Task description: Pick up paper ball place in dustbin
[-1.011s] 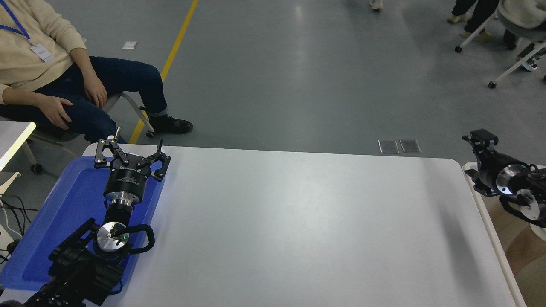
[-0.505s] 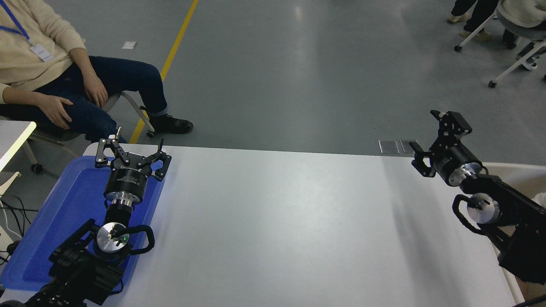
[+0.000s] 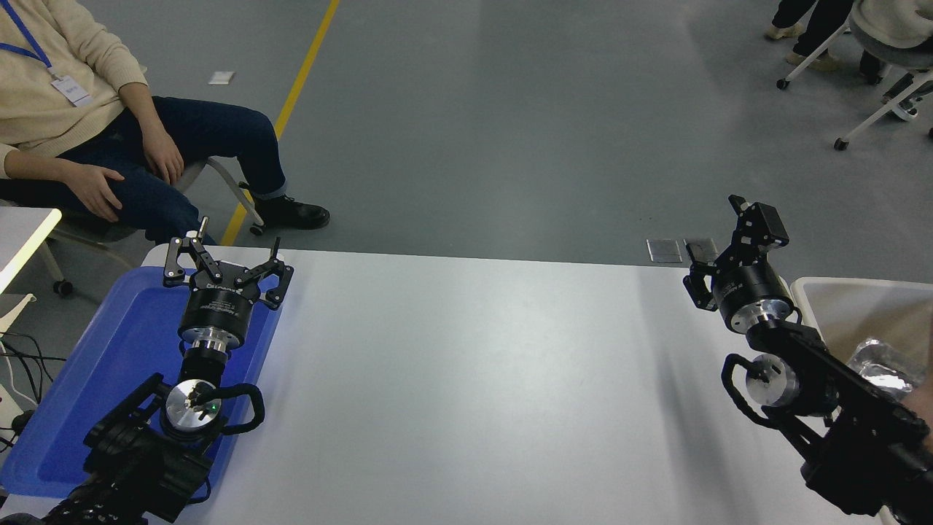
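1. Two hands show: the left hand (image 3: 226, 257) rests spread apart over the blue tray (image 3: 109, 357) at 9 o'clock, while the right hand (image 3: 729, 244), released and holding nothing, has swung back from the dustbin (image 3: 809, 292) at 3 o'clock to the desk's far right edge.
2. No paper ball is visible; it was probably dropped in the bin, where only a clear crumpled wrapper (image 3: 882, 364) shows.
3. The white desk (image 3: 474, 379) stands on grey floor; a seated person (image 3: 87, 138) waits at 10 o'clock.
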Robot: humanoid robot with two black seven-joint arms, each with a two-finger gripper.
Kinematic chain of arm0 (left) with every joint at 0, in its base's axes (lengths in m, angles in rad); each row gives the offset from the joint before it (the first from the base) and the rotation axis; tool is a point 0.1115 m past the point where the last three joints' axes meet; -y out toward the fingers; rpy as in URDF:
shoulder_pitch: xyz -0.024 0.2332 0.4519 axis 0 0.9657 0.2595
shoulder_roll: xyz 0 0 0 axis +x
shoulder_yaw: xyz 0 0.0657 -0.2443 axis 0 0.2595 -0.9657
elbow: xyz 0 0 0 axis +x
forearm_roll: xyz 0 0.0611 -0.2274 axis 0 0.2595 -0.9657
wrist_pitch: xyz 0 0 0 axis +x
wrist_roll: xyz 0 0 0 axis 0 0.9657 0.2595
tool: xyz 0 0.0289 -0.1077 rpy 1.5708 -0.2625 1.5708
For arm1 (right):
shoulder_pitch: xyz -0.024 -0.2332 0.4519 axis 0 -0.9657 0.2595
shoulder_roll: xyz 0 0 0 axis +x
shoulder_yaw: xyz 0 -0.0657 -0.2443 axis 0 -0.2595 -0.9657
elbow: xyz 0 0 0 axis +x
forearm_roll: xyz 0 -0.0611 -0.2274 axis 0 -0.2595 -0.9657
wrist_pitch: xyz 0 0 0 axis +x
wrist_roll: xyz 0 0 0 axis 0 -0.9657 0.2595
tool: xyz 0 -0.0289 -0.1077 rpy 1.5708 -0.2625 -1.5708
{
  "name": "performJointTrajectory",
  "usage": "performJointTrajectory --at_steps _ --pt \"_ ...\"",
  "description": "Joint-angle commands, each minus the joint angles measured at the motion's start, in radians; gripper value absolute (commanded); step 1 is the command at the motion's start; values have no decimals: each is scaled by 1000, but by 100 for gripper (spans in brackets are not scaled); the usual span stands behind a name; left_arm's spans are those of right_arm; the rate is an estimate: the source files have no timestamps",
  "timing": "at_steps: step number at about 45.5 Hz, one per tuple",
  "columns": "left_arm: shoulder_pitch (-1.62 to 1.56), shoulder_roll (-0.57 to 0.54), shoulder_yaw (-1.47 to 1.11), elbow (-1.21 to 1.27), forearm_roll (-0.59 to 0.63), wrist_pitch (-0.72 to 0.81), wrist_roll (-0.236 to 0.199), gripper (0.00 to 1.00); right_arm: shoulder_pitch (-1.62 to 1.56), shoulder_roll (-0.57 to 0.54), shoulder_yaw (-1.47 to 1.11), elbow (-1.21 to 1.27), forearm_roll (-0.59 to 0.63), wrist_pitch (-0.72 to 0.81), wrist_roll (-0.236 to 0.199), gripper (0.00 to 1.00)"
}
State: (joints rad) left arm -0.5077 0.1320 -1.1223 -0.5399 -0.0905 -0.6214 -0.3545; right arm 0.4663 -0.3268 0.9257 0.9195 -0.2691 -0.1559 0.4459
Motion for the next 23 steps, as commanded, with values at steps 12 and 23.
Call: performJointTrajectory --at_steps 12,23 --pt "0 0 -1 0 0 0 0 100 -17 23 4 -8 130 15 40 100" --pt "0 1 -1 0 0 0 0 100 -43 12 2 -1 130 15 40 100"
